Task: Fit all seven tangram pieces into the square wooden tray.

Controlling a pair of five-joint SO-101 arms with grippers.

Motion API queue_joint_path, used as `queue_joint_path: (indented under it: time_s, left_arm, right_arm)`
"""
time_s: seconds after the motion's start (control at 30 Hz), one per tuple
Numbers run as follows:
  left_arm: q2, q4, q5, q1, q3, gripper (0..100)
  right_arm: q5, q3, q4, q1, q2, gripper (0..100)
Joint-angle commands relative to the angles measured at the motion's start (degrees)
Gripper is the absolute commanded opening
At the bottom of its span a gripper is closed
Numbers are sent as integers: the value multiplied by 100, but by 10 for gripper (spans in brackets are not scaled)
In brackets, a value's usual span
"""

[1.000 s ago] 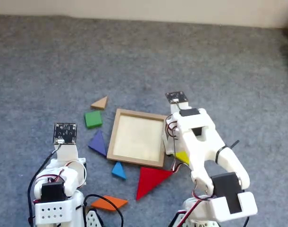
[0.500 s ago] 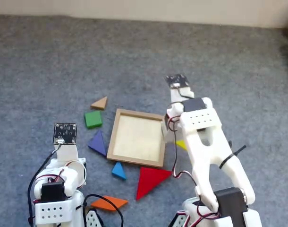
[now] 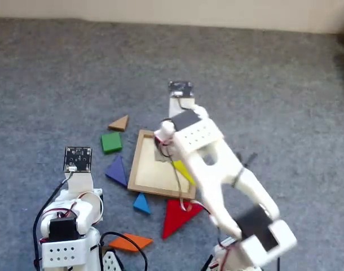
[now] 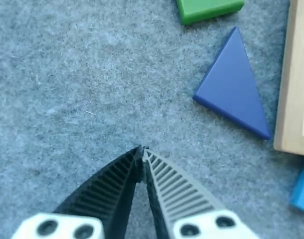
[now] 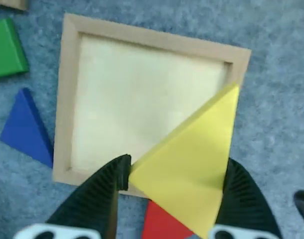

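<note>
Hanging over the right side of the square wooden tray [image 5: 157, 37], the big yellow triangle [image 5: 192, 159] is pinched in the right pincer [image 5: 177, 174]. On the grey desk [image 3: 262, 84] around the tray lie a tan triangle [image 3: 120, 123], a green square [image 3: 111, 141], a dark blue triangle [image 3: 118, 170], a little blue triangle [image 3: 141, 203], a red triangle [image 3: 180, 214] and an orange piece [image 3: 129, 243]. The left pincer [image 4: 142, 149] is closed tight with nothing in it, over the desk near the dark blue triangle.

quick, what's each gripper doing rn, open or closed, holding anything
left gripper: shut, holding nothing.
right gripper: shut on the yellow triangle, over the wooden tray.
</note>
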Motion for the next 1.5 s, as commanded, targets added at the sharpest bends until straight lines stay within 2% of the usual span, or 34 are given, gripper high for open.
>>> queue_joint_path:
  time_s: [0.0,0.47,0.67,1.0,1.2,1.47]
  left_arm:
    - [-286,35,-18,-92,110,10]
    - [-286,35,-18,-92,110,10]
    - [-286,35,-18,-92,110,10]
    - [-286,35,-18,-92,110,10]
    - [-286,35,-18,-92,110,10]
    - [-286,35,-18,-92,110,10]
  right_arm:
    - [-185,-813,13,-145,523,163]
    - [-202,-1226,57,-136,1235,173]
    - [-563,-1218,66,-136,1235,265]
    - [-589,-1253,48,-136,1235,273]
    - [-607,-1235,57,-136,1235,385]
    - [-598,-1253,136,-136,1156,386]
